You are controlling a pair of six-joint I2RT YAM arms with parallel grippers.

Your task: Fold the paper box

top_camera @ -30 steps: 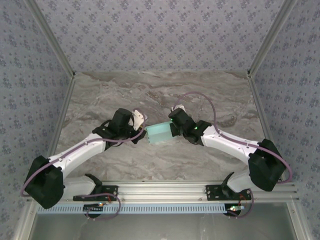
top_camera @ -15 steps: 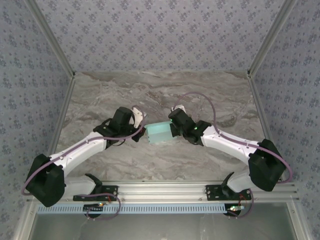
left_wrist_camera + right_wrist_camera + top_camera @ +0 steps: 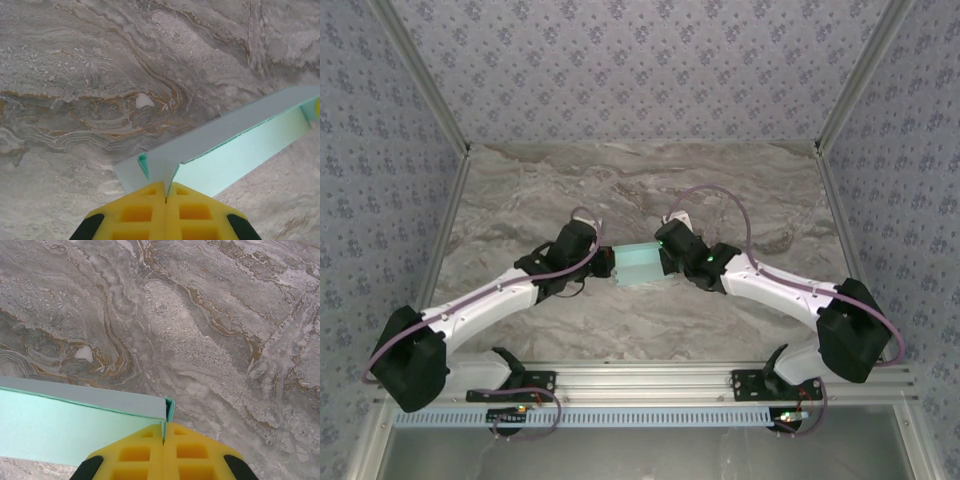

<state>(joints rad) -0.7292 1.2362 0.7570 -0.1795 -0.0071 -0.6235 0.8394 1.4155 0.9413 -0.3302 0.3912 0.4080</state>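
Walls [image 3: 640, 70] papered in a blue-grey floral print stand on three sides of a grey, brown-veined marble table [image 3: 520, 190], with a metal rail [image 3: 640, 378] along its near edge carrying both arm bases. From there the left arm [image 3: 480, 300] and the right arm [image 3: 780, 285], white with black joints, reach inward and meet near the middle of the table. Between them is the paper box [image 3: 638, 264], pale blue-green card, lying crosswise with one end toward each wrist. In the left wrist view the box [image 3: 235, 150] runs away up and to the right as a long, shallow, partly formed shell with its lighter inner face showing; in the right wrist view it [image 3: 65, 432] stretches off to the left. The left gripper [image 3: 165, 192] has its yellow fingers pressed together on a thin card edge at the box's left end. The right gripper [image 3: 164, 432] is likewise clamped on the card at the right-hand corner. Whether the box rests on the marble or hangs just above it cannot be told. A small white fleck [image 3: 144, 101] sits on the table beyond the box, apart from it.
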